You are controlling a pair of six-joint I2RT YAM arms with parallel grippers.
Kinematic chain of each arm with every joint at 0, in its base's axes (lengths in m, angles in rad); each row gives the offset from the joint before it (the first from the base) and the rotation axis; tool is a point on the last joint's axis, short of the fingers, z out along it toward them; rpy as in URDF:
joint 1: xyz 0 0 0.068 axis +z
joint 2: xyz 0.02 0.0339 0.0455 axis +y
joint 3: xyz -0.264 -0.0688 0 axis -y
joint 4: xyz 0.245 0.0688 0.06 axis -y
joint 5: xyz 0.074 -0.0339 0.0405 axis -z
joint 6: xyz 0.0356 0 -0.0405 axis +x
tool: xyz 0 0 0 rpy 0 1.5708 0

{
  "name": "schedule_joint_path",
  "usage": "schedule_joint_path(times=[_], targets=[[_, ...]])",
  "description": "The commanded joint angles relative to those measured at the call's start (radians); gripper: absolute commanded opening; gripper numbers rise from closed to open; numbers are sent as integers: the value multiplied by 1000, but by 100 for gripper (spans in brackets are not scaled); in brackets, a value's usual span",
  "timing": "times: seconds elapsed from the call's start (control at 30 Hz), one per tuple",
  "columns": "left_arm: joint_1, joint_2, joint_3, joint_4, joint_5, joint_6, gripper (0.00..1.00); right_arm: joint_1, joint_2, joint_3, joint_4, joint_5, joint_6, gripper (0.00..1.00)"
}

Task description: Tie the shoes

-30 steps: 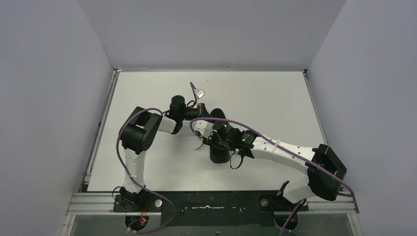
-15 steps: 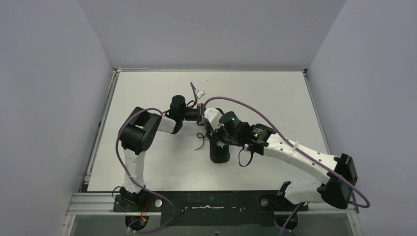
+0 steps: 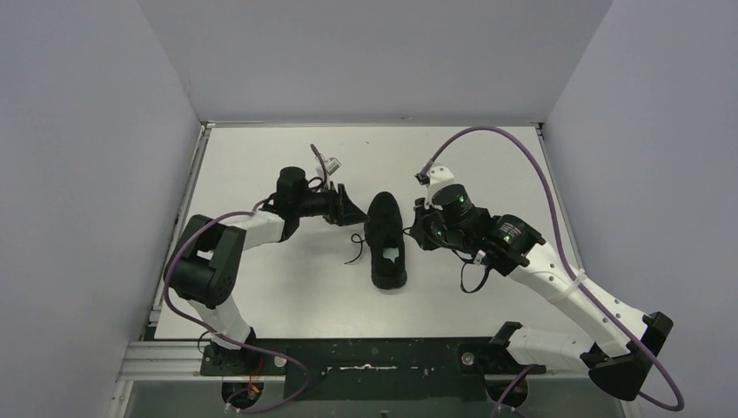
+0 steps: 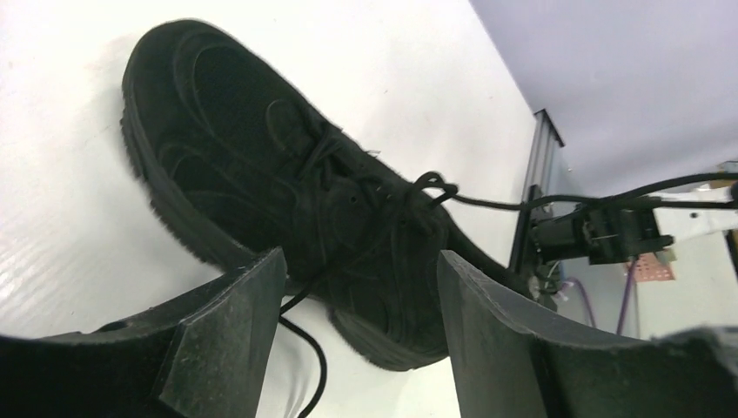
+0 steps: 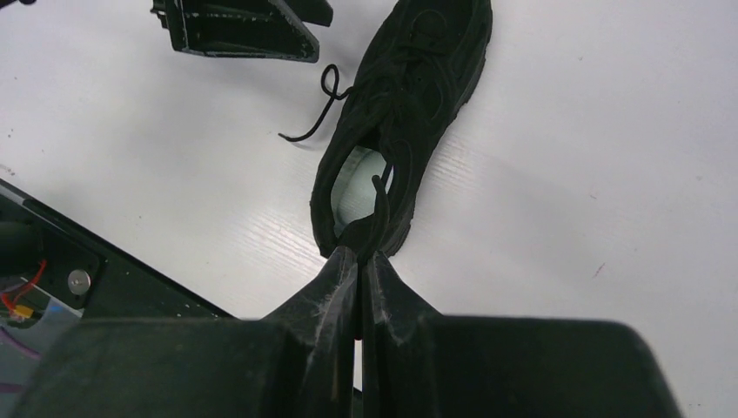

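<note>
Inside the sneaker (image 5: 409,96), a white patch (image 5: 352,190)

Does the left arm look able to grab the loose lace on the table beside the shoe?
Probably yes: the open left end effector sits right by the loose lace, nothing between them.

The white tabletop (image 3: 261,287) carries one black shoe (image 3: 385,239) near its middle, toe pointing away, with a loose lace end (image 3: 354,251) curled on the surface at its left.
</note>
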Motion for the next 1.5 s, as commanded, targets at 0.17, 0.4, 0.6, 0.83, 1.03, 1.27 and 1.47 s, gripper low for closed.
schedule_joint_path(times=[0.17,0.4,0.6,0.83,1.03,1.27,1.47], targets=[[-67,2,53,-413,-218,411,66,-70,-4,30,-1,8,-12,0],[-179,10,38,-553,-417,409,66,-76,6,33,5,12,-14,0],[-202,28,81,-707,-569,440,43,-89,0,35,-24,64,25,0],[-181,-157,77,-905,-707,432,0,-271,87,95,-164,121,-21,0],[-74,-475,55,-1121,-805,299,0,-512,172,126,-248,82,-92,0],[-19,-638,40,-1279,-1017,171,0,-642,250,27,-107,52,-119,0],[76,-565,91,-1368,-1048,125,0,-682,381,12,-14,54,-106,0]])
